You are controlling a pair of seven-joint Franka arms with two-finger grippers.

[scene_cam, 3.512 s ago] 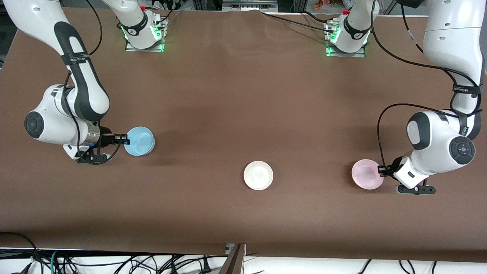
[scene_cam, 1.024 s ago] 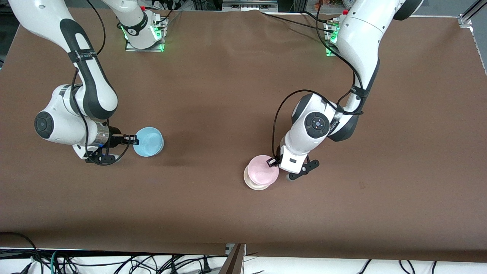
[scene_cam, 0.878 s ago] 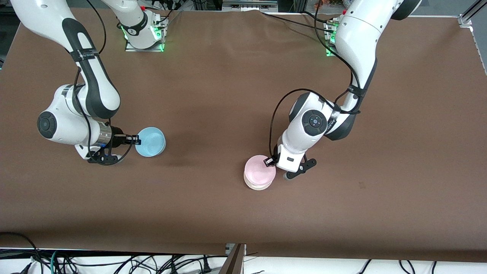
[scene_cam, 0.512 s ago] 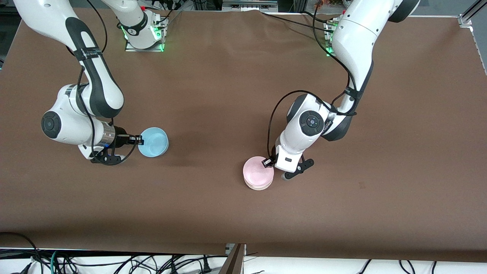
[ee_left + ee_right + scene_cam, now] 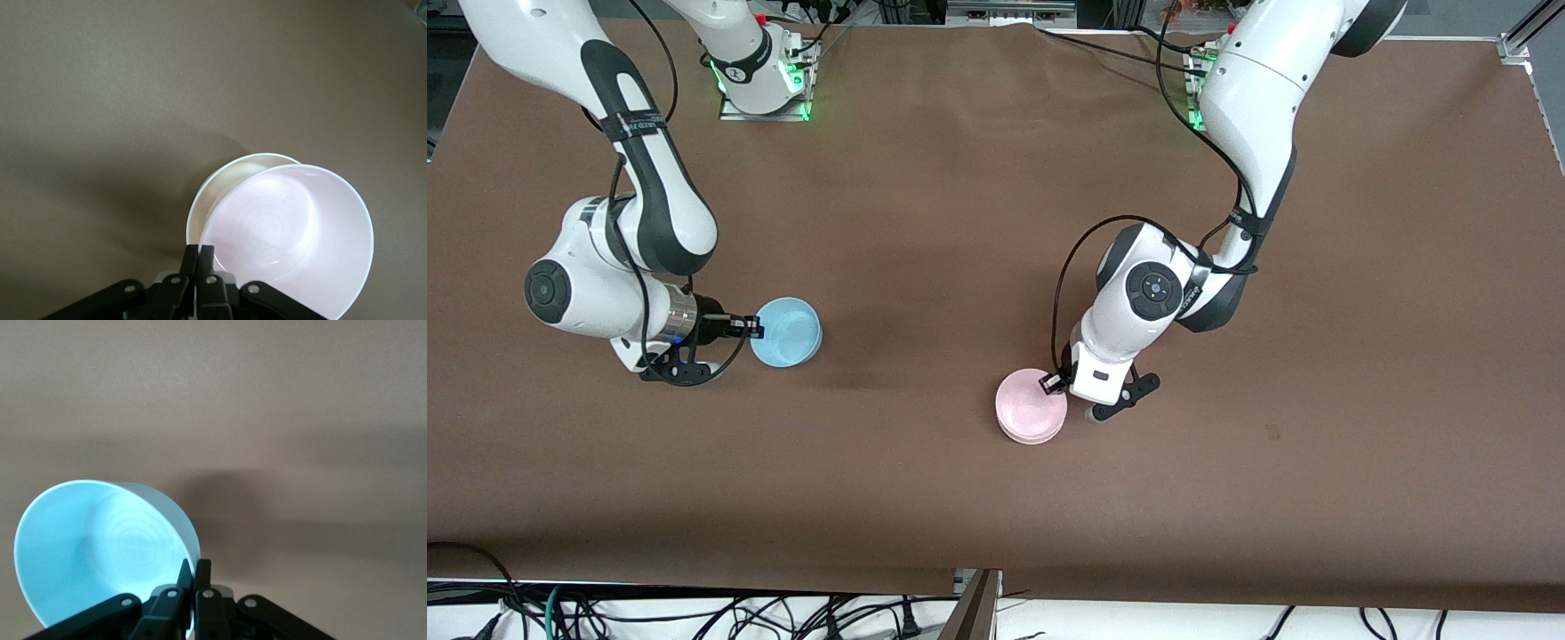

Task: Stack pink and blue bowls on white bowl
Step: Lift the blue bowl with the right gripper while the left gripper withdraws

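Note:
My left gripper (image 5: pixel 1053 380) is shut on the rim of the pink bowl (image 5: pixel 1030 404) and holds it in or just over the white bowl, near the table's middle. In the left wrist view the pink bowl (image 5: pixel 290 240) covers most of the white bowl (image 5: pixel 223 183), of which only an arc of rim shows. My right gripper (image 5: pixel 751 328) is shut on the rim of the blue bowl (image 5: pixel 786 332) and holds it over the table toward the right arm's end. In the right wrist view the blue bowl (image 5: pixel 100 550) tilts beside the fingers (image 5: pixel 199 577).
The brown table (image 5: pixel 960 222) carries nothing else. The two arm bases (image 5: pixel 765 71) stand along its edge farthest from the front camera. Cables hang beneath the edge nearest that camera.
My left arm carried the pink bowl from its end of the table to the white bowl and is lowering it onto it. My right gripper drifted slightly toward the middle with the blue bowl.

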